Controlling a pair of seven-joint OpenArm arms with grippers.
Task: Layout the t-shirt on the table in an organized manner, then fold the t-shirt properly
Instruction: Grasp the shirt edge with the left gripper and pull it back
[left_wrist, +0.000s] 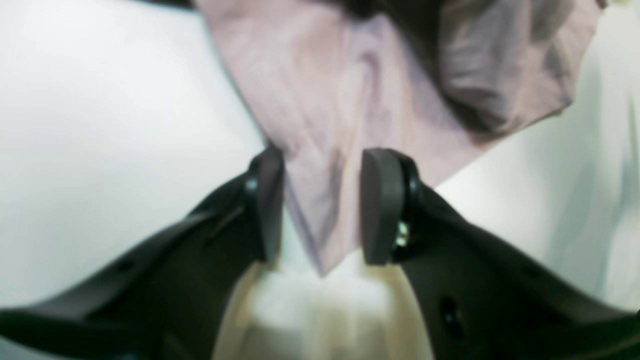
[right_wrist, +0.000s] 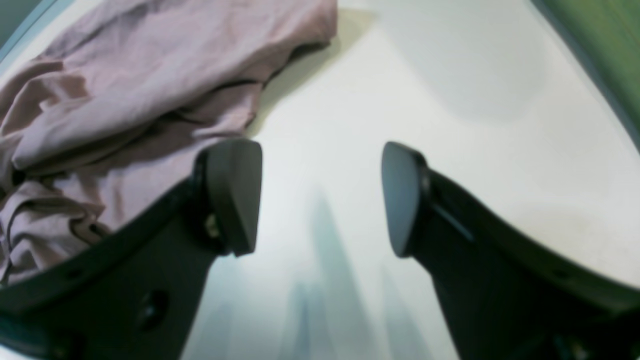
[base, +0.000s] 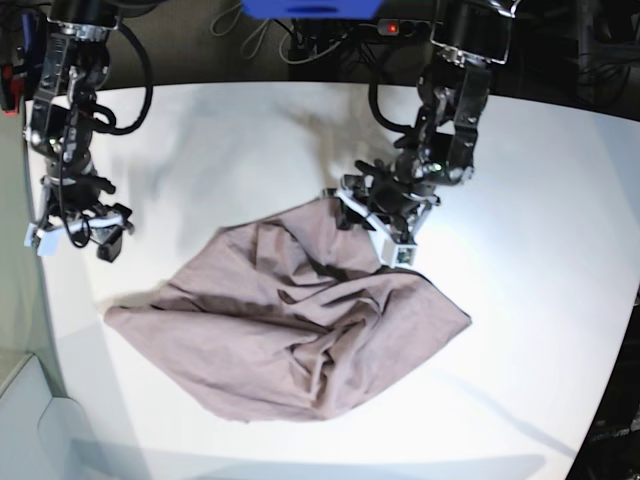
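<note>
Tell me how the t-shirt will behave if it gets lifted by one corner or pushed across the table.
The t-shirt lies in soft folds, so it is probably floppy and would drape from the corner between the left tool pads. The thin knit looks light. Pushed across the smooth table, it would likely bunch rather than slide whole.

You've got soft, matt knit cloth in the t-shirt (base: 290, 335), dusty mauve and creased into loose wrinkles, with no sheen on it anywhere. Under it your tabletop (base: 540, 200) reads as smooth white with a flat, matt finish that takes soft shadows. On your left pincer (left_wrist: 320, 205) and right pincer (right_wrist: 320, 197) the pads look like dull dark grey rubber on black, slightly glossy plastic fingers, with a small bright metal screw beside one left pad.
</note>
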